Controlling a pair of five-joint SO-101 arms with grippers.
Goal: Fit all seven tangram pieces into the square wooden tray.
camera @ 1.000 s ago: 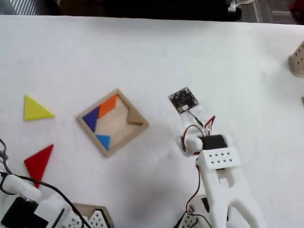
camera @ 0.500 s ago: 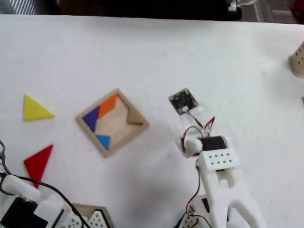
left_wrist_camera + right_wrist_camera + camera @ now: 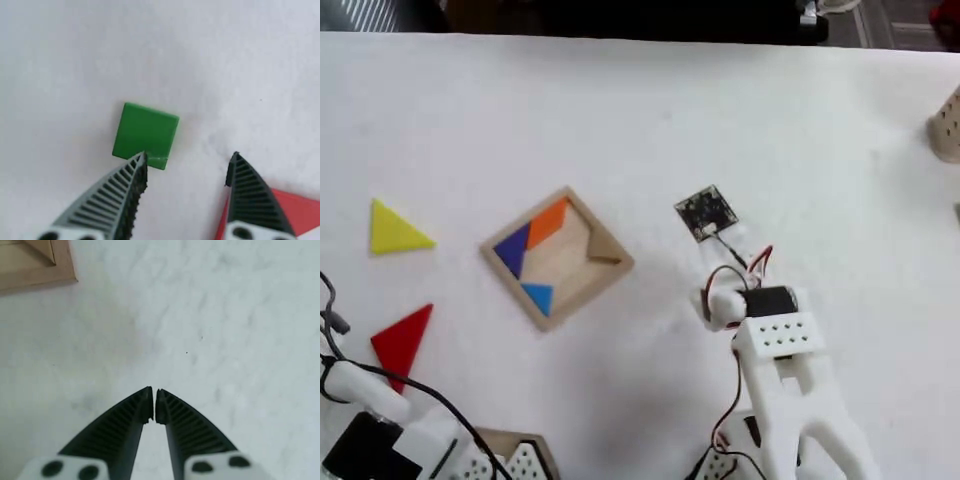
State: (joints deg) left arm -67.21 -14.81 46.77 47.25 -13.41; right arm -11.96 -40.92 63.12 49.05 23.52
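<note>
We count 3 coloured pieces seated in the square wooden tray [image 3: 586, 292], which sits turned like a diamond left of centre on the worktop [image 3: 770, 120]. They are an orange piece [image 3: 549, 222] by its upper edge, a dark blue piece [image 3: 513, 250] touching it on the left, and a light blue triangle [image 3: 537, 296] near the lower corner. A wood-coloured wedge [image 3: 607, 247] fills the right corner; we cannot tell whether it is a 4th piece or part of the tray. The middle of the tray is bare wood.

3 pieces lie loose. The yellow triangle [image 3: 395, 230] and the red triangle [image 3: 402, 340] rest well apart from the tray on its left. The green square [image 3: 145, 135] lies flat just beside the red triangle's corner.

The left hand [image 3: 188, 162] is spread wide and holds nothing, with 1 fingertip over the green square's near edge and the other by the red triangle. The right hand [image 3: 154, 392] is pressed together and empty, over bare worktop near a corner of the tray.

We judge the job roughly half done, with at least 3 placements left, and the green square looks like the next candidate.
</note>
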